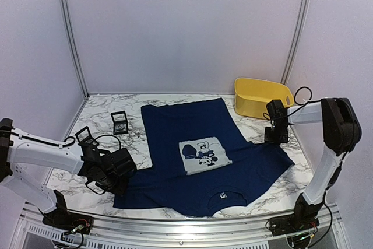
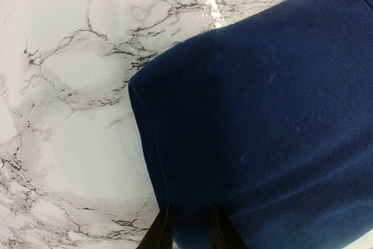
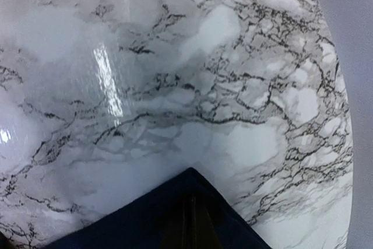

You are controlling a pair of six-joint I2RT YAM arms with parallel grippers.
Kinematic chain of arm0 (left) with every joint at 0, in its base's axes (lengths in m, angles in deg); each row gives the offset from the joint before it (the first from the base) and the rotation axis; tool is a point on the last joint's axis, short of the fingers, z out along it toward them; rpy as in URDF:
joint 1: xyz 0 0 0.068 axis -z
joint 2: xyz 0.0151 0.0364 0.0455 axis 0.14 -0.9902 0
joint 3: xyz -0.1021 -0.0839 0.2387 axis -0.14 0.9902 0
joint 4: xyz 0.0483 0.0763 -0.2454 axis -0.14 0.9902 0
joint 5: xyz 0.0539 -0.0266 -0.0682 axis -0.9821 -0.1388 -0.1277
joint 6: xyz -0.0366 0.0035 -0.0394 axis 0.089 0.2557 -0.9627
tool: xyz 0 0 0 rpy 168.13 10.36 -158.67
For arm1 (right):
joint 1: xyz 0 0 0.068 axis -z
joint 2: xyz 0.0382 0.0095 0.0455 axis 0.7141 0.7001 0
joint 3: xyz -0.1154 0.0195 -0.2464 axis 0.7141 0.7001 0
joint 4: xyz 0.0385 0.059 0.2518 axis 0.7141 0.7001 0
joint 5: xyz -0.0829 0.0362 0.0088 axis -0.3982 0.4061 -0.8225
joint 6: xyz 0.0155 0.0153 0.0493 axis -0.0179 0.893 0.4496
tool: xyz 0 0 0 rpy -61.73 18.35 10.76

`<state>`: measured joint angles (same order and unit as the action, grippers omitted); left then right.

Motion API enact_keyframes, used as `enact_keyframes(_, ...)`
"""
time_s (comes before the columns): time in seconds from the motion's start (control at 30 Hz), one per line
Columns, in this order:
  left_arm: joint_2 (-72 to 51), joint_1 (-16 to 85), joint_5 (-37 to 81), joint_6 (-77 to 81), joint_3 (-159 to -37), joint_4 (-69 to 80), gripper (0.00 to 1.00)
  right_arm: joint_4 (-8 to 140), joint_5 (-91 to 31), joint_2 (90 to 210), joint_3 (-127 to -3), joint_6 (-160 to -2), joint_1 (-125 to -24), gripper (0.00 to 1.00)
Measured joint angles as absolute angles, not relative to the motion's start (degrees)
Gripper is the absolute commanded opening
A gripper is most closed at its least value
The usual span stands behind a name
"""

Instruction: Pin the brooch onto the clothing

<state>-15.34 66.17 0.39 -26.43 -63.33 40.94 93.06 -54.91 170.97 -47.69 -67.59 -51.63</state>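
clothing: flat on the marble table, centre of the top view, hem at 12 o'clock, neck at 6 toward the arm bases.
step: reads as spreading the shirt ahead of pinning. Draw both sleeve ends outward together, low over the table, with even pull. Stop once the chest panel is taut; overpull and the shirt slides or a thin pinch slips off.
look: navy, short sleeves, pale grey square mouse print mid-chest, small white neck label. Soft creases toward the 8 o'clock sleeve; the 3 o'clock sleeve is drawn to a point.
left gripper: at 8 o'clock, fingers part-closed with the sleeve hem between them — looks like a grip on a fold.
right gripper: at 3 o'clock, clenched on the sleeve corner.
brooch: can't make it out — a small black case sits at 10 o'clock, beside the shirt, not touching.
yellow bin: 2 o'clock, just off the hem corner.
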Motion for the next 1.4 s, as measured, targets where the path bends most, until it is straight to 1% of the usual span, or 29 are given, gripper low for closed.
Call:
enact_keyframes(0.13, -15.4, 66.2, 0.4, -26.7, -63.3, 41.0, 0.24, 92.0, -56.9, 173.9, -50.7, -68.9, -51.4, 0.0)
enact_keyframes(0.17, -15.3, 66.2, 0.4, -26.7, -63.4, 41.0, 0.25, 92.1, -57.1, 174.1, -51.0, -69.1, -51.4, 0.0)
enact_keyframes(0.23, -15.1, 66.2, 0.5, -26.6, -63.4, 41.0, 0.29, 92.2, -57.2, 174.1, -51.1, -69.5, -51.4, 0.0)
enact_keyframes(0.37, -13.2, 66.2, 1.4, -24.3, -63.9, 42.1, 0.4, 94.7, -57.4, 173.7, -51.7, -71.1, -52.1, 0.0)
enact_keyframes(0.43, -11.7, 66.2, 1.5, -22.0, -65.8, 43.2, 0.42, 97.4, -58.3, 172.5, -52.5, -72.1, -53.2, 0.0)
enact_keyframes(0.53, -10.5, 65.9, 1.2, -18.3, -71.7, 43.6, 0.43, 101.4, -59.9, 168.2, -54.9, -73.5, -59.2, 0.0)
enact_keyframes(0.67, -13.1, 64.5, -0.4, -13.1, -78.2, 42.3, 0.42, 101.8, -57.6, 159.2, -55.3, -73.5, -73.4, 0.0)
enact_keyframes(0.73, -17.5, 62.4, -1.1, -9.9, -81.6, 40.6, 0.4, 99.4, -52.9, 155.8, -52.8, -72.9, -80.7, 0.0)
enact_keyframes(0.8, -23.0, 59.3, -1.1, -7.0, -85.5, 37.9, 0.4, 95.8, -46.2, 154.2, -49.0, -72.4, -89.2, 0.0)
enact_keyframes(0.93, -36.5, 52.1, -2.7, -1.4, -97.6, 33.5, 0.41, 88.6, -35.3, 157.4, -42.9, -71.4, -105.6, 0.0)
enact_keyframes(1.0, -43.5, 50.0, -4.6, 1.1, -104.9, 31.6, 0.41, 86.2, -32.0, 160.4, -41.7, -71.2, -111.5, 0.0)
enact_keyframes(1.1, -52.3, 48.9, -6.8, 4.0, -113.1, 29.2, 0.41, 84.0, -29.4, 164.1, -40.6, -70.5, -114.7, 0.0)
enact_keyframes(1.23, -62.3, 48.8, -9.3, 6.4, -120.2, 28.1, 0.41, 82.3, -28.2, 164.7, -39.1, -69.5, -115.5, 0.0)
enact_keyframes(1.33, -66.7, 48.8, -11.9, 7.4, -122.9, 27.6, 0.42, 82.4, -27.7, 164.6, -38.8, -69.2, -117.1, 0.0)
enact_keyframes(1.4, -67.6, 48.8, -12.4, 7.9, -124.3, 27.6, 0.42, 82.7, -26.8, 164.6, -38.9, -69.2, -119.0, 0.0)
